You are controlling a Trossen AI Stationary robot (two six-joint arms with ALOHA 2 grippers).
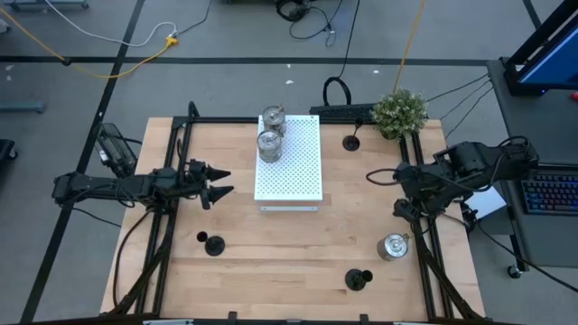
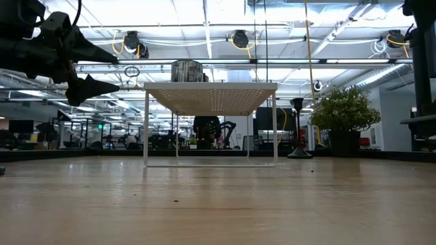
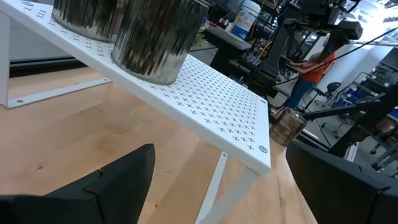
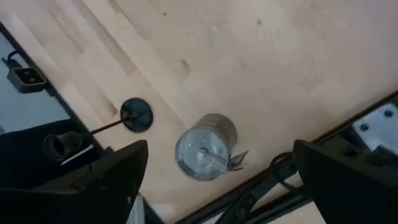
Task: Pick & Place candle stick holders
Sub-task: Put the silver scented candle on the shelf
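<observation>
Two silver candle stick holders (image 1: 274, 118) (image 1: 269, 144) stand on the white perforated board (image 1: 293, 171). A third silver one (image 1: 394, 246) (image 4: 206, 146) stands on the table at the right, under my right gripper (image 1: 398, 193) (image 4: 224, 186), which hangs open high above it with nothing between its fingers. Black holders stand on their round bases at the near left (image 1: 214, 245), near right (image 1: 358, 279) (image 4: 137, 115) and far right (image 1: 352, 142). My left gripper (image 1: 219, 181) (image 3: 217, 193) waits open, level, left of the board.
A green bushy plant (image 1: 399, 110) stands at the table's far right corner. The board stands on thin white legs (image 2: 146, 129), with room beneath it. Black frame rails (image 1: 433, 262) run along the table's left and right edges. Bare wood lies in the middle near the front edge.
</observation>
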